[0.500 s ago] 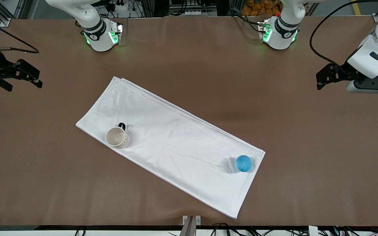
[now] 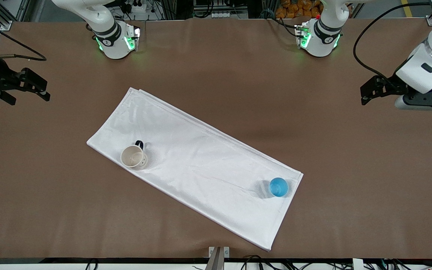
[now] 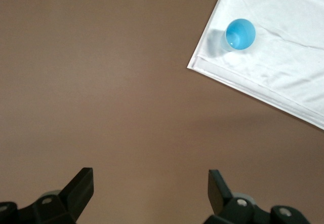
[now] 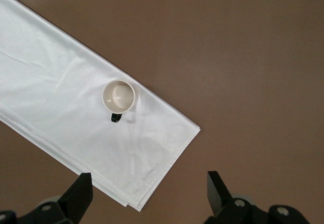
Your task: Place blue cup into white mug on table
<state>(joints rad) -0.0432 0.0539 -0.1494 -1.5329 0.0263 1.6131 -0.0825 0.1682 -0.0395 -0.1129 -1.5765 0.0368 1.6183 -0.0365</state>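
A: Where do we have the blue cup [image 2: 278, 187]?

B: We see it upright on the white cloth [image 2: 197, 165], near the cloth's corner toward the left arm's end of the table [image 2: 216, 71]. Nothing touching it. In the left wrist view the blue cup [image 3: 240, 34] sits just inside the cloth's corner [image 3: 273, 62].

A: And the white mug [image 2: 133, 156]?

B: Also upright on the cloth, toward the right arm's end, well apart from the cup. Black handle points away from the front camera. We read it as empty: the right wrist view shows the white mug [image 4: 119, 96] with a bare beige interior.

A: Grippers?

B: Left gripper [image 2: 369, 91] is up over bare table at the left arm's end, off the cloth. Fingers spread wide, nothing between them; the left wrist view shows the left gripper [image 3: 150, 188] with only brown table in the gap.

A: Right side?

B: Right gripper [image 2: 38, 88] is over bare table at the right arm's end, also off the cloth. Jaws released, holding nothing; the right wrist view has the right gripper [image 4: 148, 192] with both fingers far apart.

A: So we call cup and mug untouched?

B: Yes, both stand free on the cloth.
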